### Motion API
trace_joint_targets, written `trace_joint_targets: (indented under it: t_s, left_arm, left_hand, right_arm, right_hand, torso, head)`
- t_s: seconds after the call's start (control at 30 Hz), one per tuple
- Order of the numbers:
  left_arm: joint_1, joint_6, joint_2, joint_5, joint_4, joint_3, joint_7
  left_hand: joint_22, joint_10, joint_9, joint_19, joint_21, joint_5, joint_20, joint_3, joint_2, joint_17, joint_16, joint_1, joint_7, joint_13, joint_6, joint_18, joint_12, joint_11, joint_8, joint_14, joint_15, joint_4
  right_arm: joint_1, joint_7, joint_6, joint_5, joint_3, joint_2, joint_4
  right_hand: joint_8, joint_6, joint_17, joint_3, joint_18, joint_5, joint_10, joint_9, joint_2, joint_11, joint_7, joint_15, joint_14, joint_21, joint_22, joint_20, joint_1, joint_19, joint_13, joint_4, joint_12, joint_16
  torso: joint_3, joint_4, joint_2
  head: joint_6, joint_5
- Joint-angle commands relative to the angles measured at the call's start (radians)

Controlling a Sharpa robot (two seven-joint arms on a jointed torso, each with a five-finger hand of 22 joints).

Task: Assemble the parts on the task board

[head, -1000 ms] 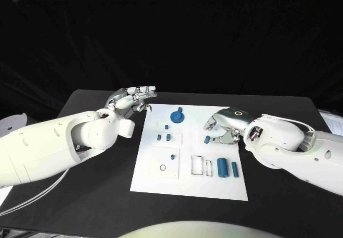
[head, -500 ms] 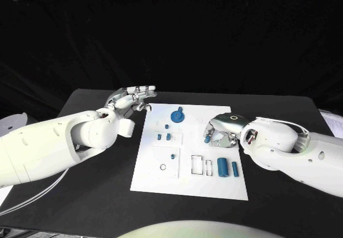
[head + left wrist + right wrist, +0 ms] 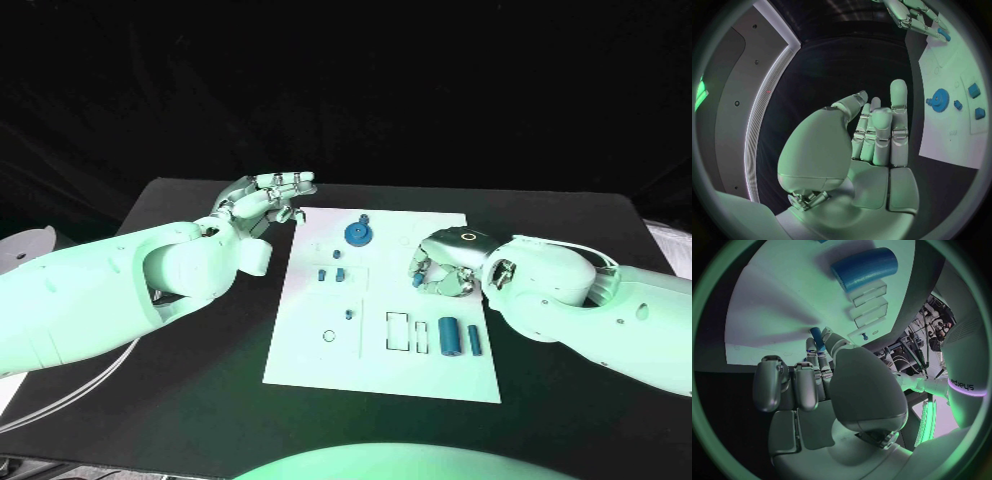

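Note:
The white task board [image 3: 378,370] lies in the middle of the black table. My right hand [image 3: 444,262] hovers over the board's right side and pinches a small blue peg [image 3: 418,283] [image 3: 817,337] at its fingertips. On the board lie a blue gear [image 3: 356,235] [image 3: 940,96], four small blue pieces [image 3: 330,274], a blue cylinder [image 3: 450,336] [image 3: 864,268] and a thin blue bar [image 3: 475,340]. My left hand [image 3: 268,196] [image 3: 873,131] is raised beside the board's far left corner, fingers apart and holding nothing.
Rectangular slots [image 3: 397,331] and small holes [image 3: 329,336] are cut in the board's near half. Black table [image 3: 202,350] surrounds the board on every side. My bulky left forearm [image 3: 130,290] lies over the table's left part.
My right hand has shifted a little left and turned lower over the board with the blue peg in its fingers. The left arm has not moved.

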Motion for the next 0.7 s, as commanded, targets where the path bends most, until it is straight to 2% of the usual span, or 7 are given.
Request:
trace_joint_targets:
  t_s: [0.03, 0.17, 0.33, 0.47, 0.7]
  left_arm:
    - [0.000, 0.020, 0.001, 0.001, 0.002, 0.001, 0.004]
    - [0.000, 0.021, 0.001, 0.001, 0.001, 0.001, 0.003]
    - [0.000, 0.022, 0.001, 0.001, 0.001, 0.001, 0.002]
    - [0.000, 0.023, 0.002, 0.001, 0.000, 0.001, 0.001]
    - [0.000, 0.024, 0.004, 0.001, -0.002, 0.000, -0.002]
  left_hand:
    - [0.001, -0.006, 0.001, 0.002, -0.003, -0.005, 0.006, 0.000, 0.008, 0.001, 0.004, -0.001, 0.000, 0.000, -0.004, 0.019, 0.003, -0.001, 0.006, 0.002, 0.006, -0.005]
    - [0.001, -0.006, 0.001, 0.002, -0.003, -0.005, 0.006, 0.000, 0.008, 0.001, 0.004, -0.001, 0.000, 0.000, -0.004, 0.019, 0.003, -0.001, 0.006, 0.002, 0.006, -0.005]
    - [0.001, -0.006, 0.001, 0.002, -0.003, -0.005, 0.006, 0.000, 0.008, 0.001, 0.004, -0.001, 0.000, 0.000, -0.004, 0.019, 0.003, -0.001, 0.006, 0.002, 0.006, -0.005]
    - [0.001, -0.006, 0.001, 0.002, -0.003, -0.005, 0.006, 0.000, 0.008, 0.001, 0.004, -0.001, 0.000, 0.000, -0.004, 0.019, 0.003, -0.001, 0.006, 0.002, 0.006, -0.005]
    - [0.001, -0.007, 0.001, 0.002, -0.003, -0.005, 0.006, 0.000, 0.008, -0.001, 0.004, 0.000, 0.000, 0.000, -0.005, 0.019, 0.005, -0.001, 0.007, 0.001, 0.006, -0.006]
  right_arm:
    - [-0.002, 0.003, 0.004, -0.012, 0.000, 0.004, 0.000]
    - [-0.002, 0.004, -0.005, -0.015, 0.000, 0.005, -0.001]
    - [-0.003, 0.003, -0.031, -0.027, 0.000, 0.006, 0.001]
    - [-0.003, 0.001, -0.057, -0.040, 0.000, 0.005, 0.003]
    - [-0.003, 0.001, -0.088, -0.046, 0.001, -0.003, 0.023]
  right_hand:
    - [0.005, 0.010, 0.001, 0.010, 0.010, 0.004, 0.013, 0.001, 0.010, -0.002, -0.002, 0.001, 0.057, -0.005, 0.002, -0.003, 0.003, 0.007, 0.000, 0.002, 0.002, -0.002]
    - [0.011, 0.031, 0.002, 0.021, 0.010, 0.004, 0.039, 0.005, 0.015, -0.005, -0.004, -0.001, 0.057, -0.004, 0.003, -0.004, 0.010, 0.008, 0.002, 0.001, 0.006, -0.001]
    - [0.031, 0.087, 0.013, 0.054, 0.008, 0.003, 0.099, 0.019, 0.041, -0.017, -0.012, -0.011, 0.059, 0.004, 0.014, -0.012, 0.034, 0.014, 0.006, -0.012, 0.020, 0.007]
    - [0.037, 0.104, 0.021, 0.071, 0.006, 0.003, 0.124, 0.027, 0.054, -0.023, -0.015, -0.017, 0.060, 0.011, 0.024, -0.018, 0.041, 0.019, 0.006, -0.021, 0.018, 0.013]
    - [0.035, 0.107, 0.025, 0.090, 0.004, 0.003, 0.137, 0.033, 0.054, -0.025, -0.012, -0.020, 0.060, 0.015, 0.030, -0.022, 0.051, 0.022, 0.004, -0.038, 0.010, 0.016]
  torso:
    - [0.0000, 0.0008, 0.000]
    - [-0.0003, 0.0008, -0.001]
    - [-0.0003, -0.0001, 0.000]
    - [-0.0004, 0.0002, -0.001]
    - [-0.0001, 0.0013, -0.001]
  head:
    - [-0.001, -0.001]
    - [-0.002, -0.001]
    - [-0.002, -0.001]
    - [-0.002, -0.003]
    - [-0.002, -0.004]
